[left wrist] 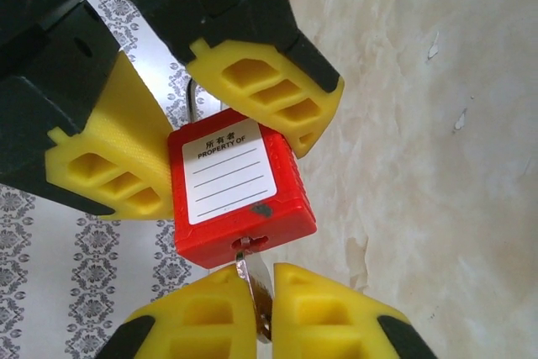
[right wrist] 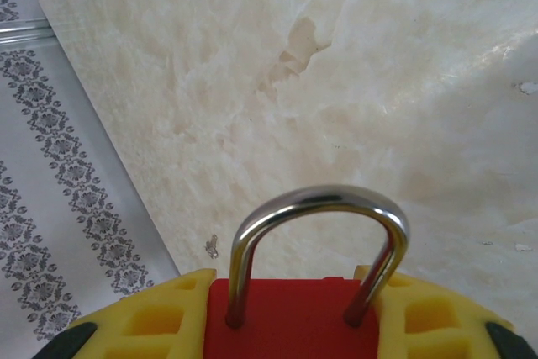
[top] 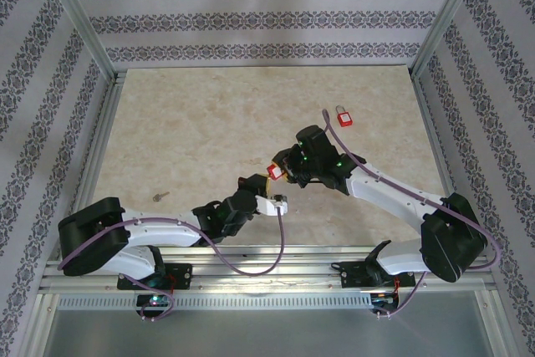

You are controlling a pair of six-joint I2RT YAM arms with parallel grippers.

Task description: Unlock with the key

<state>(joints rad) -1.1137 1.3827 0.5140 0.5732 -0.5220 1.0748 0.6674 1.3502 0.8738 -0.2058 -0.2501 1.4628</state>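
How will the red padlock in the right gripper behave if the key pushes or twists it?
Likely rigid: the red padlock has a hard ribbed body and steel shackle. Its smooth plastic sides may pivot between the right gripper's fingers, which clamp near its top. Probably hefty for its size, given the metal.

padlock (left wrist: 238,195) red, white label | fingers (left wrist: 261,81) yellow | table (top: 209,140) beige marbled | walls (top: 251,22) grey damask stripes

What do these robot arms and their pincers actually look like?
The left arm and right arm are white tubes with bulky black joints, each trailing a purple cable. The left gripper and right gripper each carry two yellow fingers with hollow pockets, black-backed.
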